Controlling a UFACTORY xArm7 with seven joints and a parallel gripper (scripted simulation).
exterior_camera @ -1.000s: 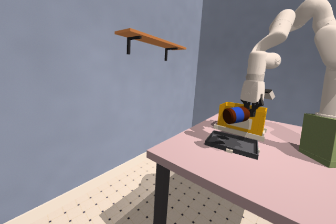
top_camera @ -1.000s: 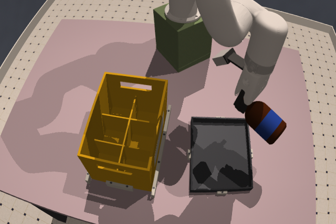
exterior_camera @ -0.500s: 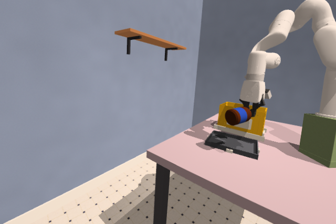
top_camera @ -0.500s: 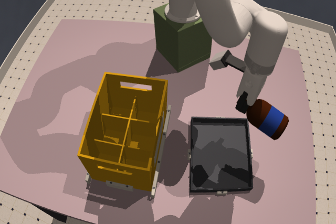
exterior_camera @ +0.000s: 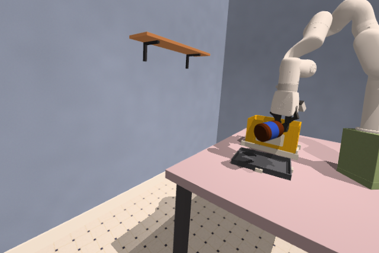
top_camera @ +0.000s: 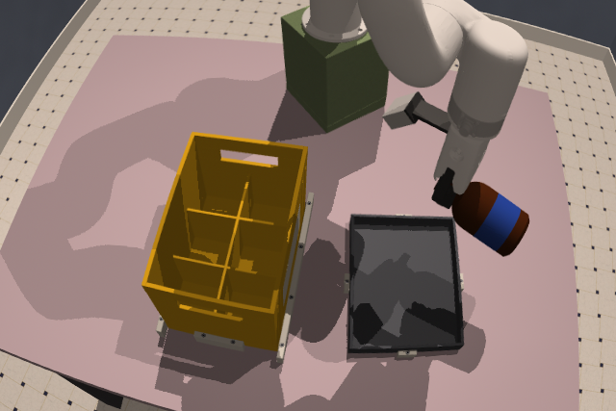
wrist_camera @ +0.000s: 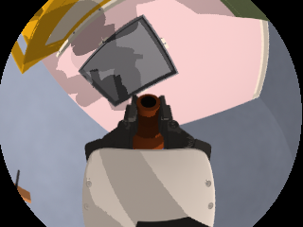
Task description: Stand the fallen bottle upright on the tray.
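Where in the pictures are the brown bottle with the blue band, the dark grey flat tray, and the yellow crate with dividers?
brown bottle with the blue band (top_camera: pixel 499 220), top view, on its blue band.
dark grey flat tray (top_camera: pixel 454 277), top view, on its right rim.
yellow crate with dividers (top_camera: pixel 164 227), top view, on its left wall.

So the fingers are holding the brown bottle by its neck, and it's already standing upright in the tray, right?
Not quite. The fingers do grip the brown bottle by its neck, but it hangs roughly horizontal in the air beside the tray, not standing in it. The exterior view shows this.
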